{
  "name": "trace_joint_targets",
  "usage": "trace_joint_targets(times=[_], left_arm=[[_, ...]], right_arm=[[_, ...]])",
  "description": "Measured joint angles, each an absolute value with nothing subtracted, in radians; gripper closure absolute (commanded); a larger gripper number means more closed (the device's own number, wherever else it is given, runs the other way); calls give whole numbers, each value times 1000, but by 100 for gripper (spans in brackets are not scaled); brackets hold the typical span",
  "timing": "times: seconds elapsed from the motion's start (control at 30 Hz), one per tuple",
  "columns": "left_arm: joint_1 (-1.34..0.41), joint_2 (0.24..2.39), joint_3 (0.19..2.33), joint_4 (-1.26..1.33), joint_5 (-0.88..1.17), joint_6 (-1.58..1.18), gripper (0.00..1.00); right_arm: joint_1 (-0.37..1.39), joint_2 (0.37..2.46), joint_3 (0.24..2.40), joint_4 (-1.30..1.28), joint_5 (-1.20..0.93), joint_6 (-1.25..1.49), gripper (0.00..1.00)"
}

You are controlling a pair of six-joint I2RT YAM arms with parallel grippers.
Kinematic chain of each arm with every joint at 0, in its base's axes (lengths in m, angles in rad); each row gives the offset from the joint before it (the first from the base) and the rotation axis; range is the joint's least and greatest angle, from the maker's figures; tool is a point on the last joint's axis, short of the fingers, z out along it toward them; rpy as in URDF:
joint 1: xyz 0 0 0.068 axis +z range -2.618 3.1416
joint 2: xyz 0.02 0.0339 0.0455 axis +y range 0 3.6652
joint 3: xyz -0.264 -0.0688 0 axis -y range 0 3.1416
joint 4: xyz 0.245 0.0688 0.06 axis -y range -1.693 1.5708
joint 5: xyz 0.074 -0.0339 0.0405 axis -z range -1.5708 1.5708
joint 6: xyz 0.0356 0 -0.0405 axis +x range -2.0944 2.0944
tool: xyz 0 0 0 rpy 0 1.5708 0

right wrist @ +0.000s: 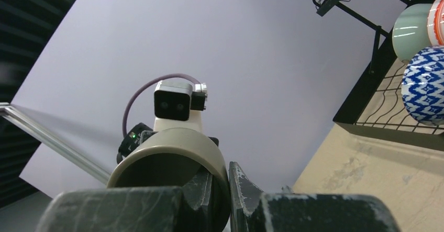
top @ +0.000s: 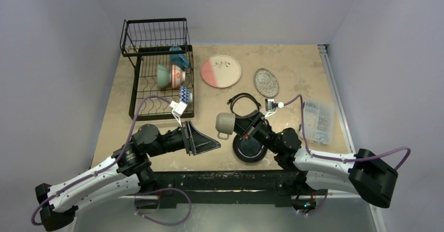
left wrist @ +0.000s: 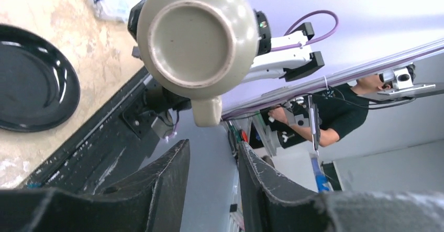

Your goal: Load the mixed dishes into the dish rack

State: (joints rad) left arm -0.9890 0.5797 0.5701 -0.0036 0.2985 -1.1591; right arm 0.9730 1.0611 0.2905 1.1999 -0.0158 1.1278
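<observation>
My right gripper (top: 239, 126) is shut on the small grey cup (top: 225, 123), one finger inside its rim and one outside (right wrist: 226, 190), holding it on its side above the table. My left gripper (top: 213, 144) is open and empty just left of the cup, whose base (left wrist: 193, 38) faces it between the fingers (left wrist: 212, 158). The black plate (top: 250, 149) lies under the right wrist. The dish rack (top: 137, 85) holds the mint-green bowl (top: 163, 76), the red-patterned bowl (top: 178, 75) and a mug (top: 179, 60). The pink-and-white plate (top: 221, 70) and the speckled grey plate (top: 266, 82) lie on the table.
A blue-and-white patterned cup (top: 184, 94) sits at the rack's front right corner. A black coiled cable (top: 244, 100) lies behind the cup. A clear plastic parts box (top: 318, 120) stands at the right edge. A black rail runs along the near edge.
</observation>
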Motion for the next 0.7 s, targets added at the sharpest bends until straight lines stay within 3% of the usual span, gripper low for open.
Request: trace_joint_targets(times=[0.2, 0.33, 0.47, 0.7], left_arm=[[-1053, 522, 524, 92, 128, -1111, 55], [-1068, 614, 514, 199, 97, -1056, 52], [-1096, 711, 538, 237, 77, -1000, 55], [-1107, 684, 538, 308, -4, -962, 65]], right_arm=[[973, 1084, 253, 1274, 14, 1177, 100], [975, 1101, 250, 1297, 40, 1193, 100], [982, 1093, 250, 1300, 64, 1189, 100], [988, 1011, 250, 1247, 103, 1146, 100]])
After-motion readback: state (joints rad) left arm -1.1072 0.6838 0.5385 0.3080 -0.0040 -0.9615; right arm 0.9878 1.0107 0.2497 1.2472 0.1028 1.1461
